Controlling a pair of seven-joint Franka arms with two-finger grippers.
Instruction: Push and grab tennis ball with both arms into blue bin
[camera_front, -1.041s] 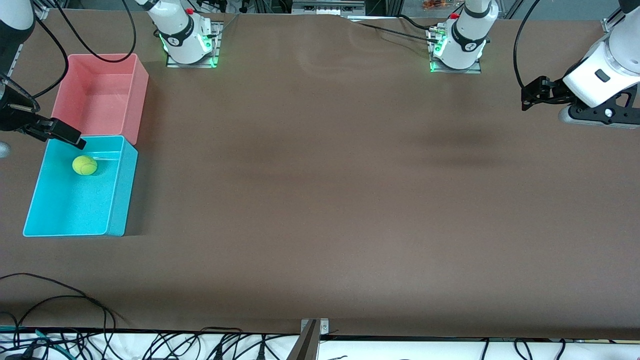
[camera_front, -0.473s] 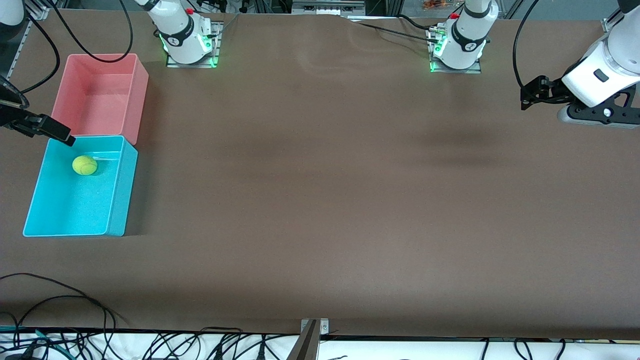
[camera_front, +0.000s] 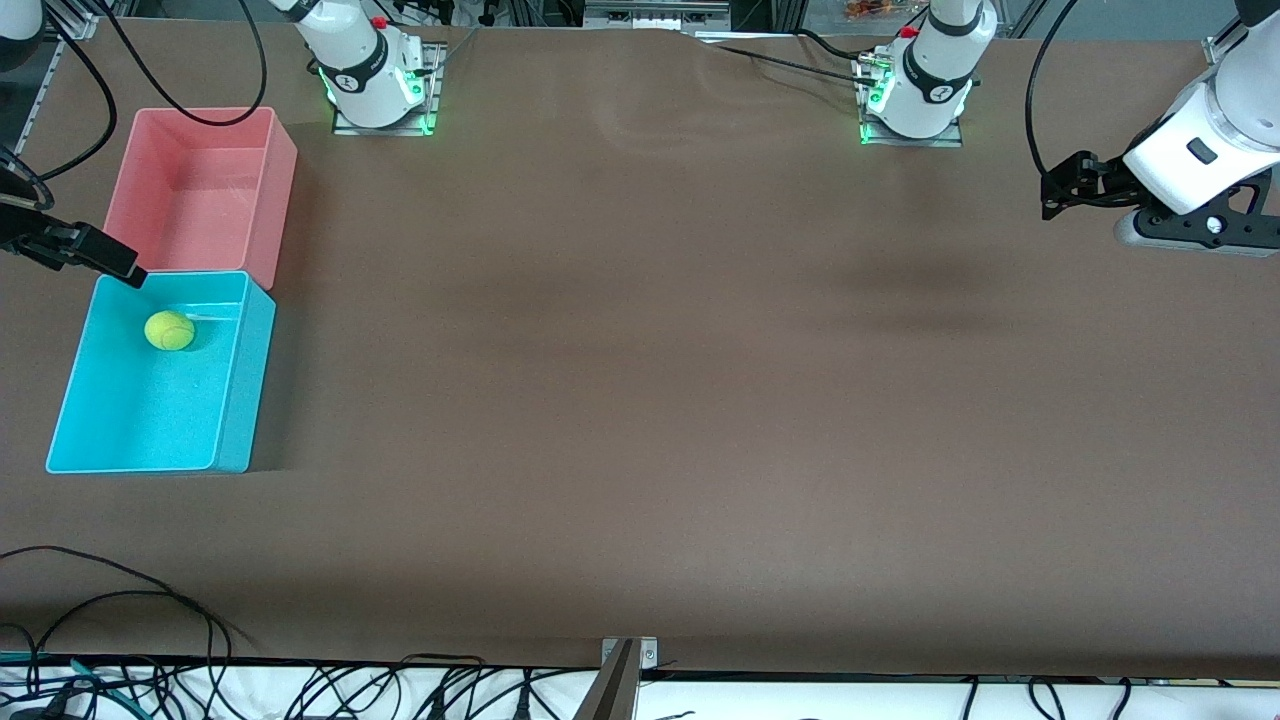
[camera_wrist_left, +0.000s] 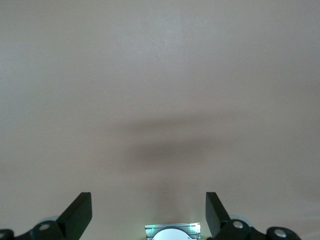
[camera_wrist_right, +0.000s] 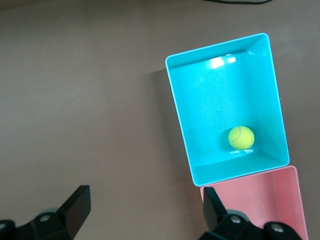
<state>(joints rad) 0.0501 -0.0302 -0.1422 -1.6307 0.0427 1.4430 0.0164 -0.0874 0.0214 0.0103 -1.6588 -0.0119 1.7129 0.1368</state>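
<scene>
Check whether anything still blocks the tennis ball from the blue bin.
Nothing visible does: the tennis ball already lies inside the blue bin, near the wall beside the pink bin. The right gripper hangs open over the blue bin's corner; the left gripper waits open at its end.

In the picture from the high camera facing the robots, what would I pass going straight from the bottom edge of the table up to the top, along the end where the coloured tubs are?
Bare brown table → blue bin → tennis ball lying in that bin → pink-red bin.
</scene>
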